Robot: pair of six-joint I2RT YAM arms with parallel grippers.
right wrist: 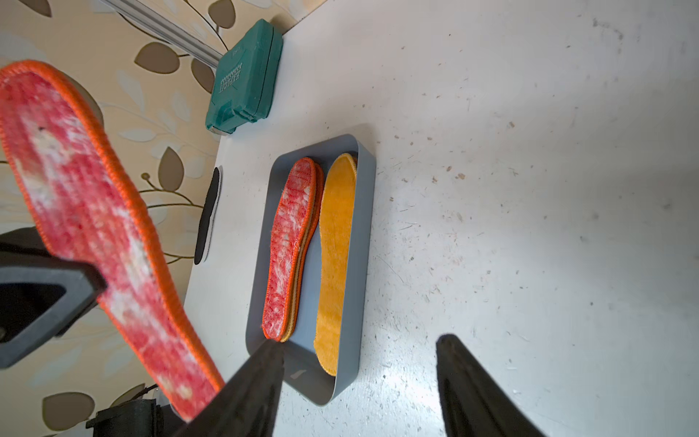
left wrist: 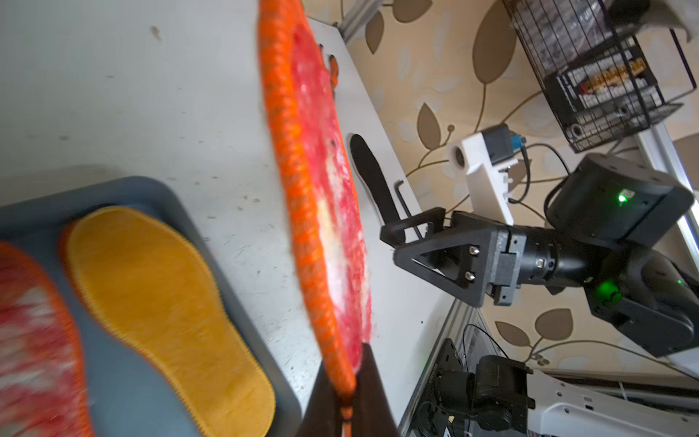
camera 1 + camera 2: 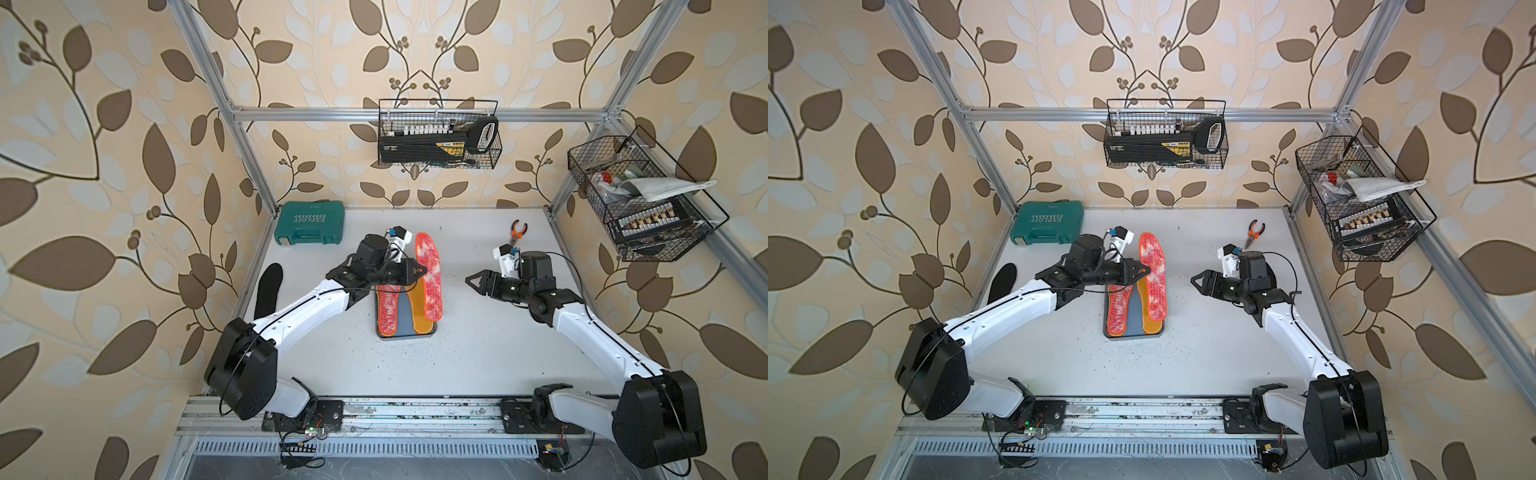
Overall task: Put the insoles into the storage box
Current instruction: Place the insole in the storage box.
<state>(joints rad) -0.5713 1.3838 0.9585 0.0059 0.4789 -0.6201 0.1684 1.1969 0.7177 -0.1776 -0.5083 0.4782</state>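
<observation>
Above the storage box [image 3: 404, 318] on the counter [image 3: 478, 353], the left jaws pinch shut on the red-white insole [image 3: 428, 257] while the right jaws gape empty nearby; I'd level it and draw it inside the rim over the mustard insole [image 3: 417, 316] before releasing.

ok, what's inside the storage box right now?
In the storage box: a red-white insole lying on top of others, and a mustard insole beside it. Only the edges of those underneath show, so their number cannot be told.

beige leaf-patterned wallpaper [image 3: 104, 124] surrounds a white table [image 3: 478, 353] framed by aluminium rails [image 3: 311, 112].
</observation>
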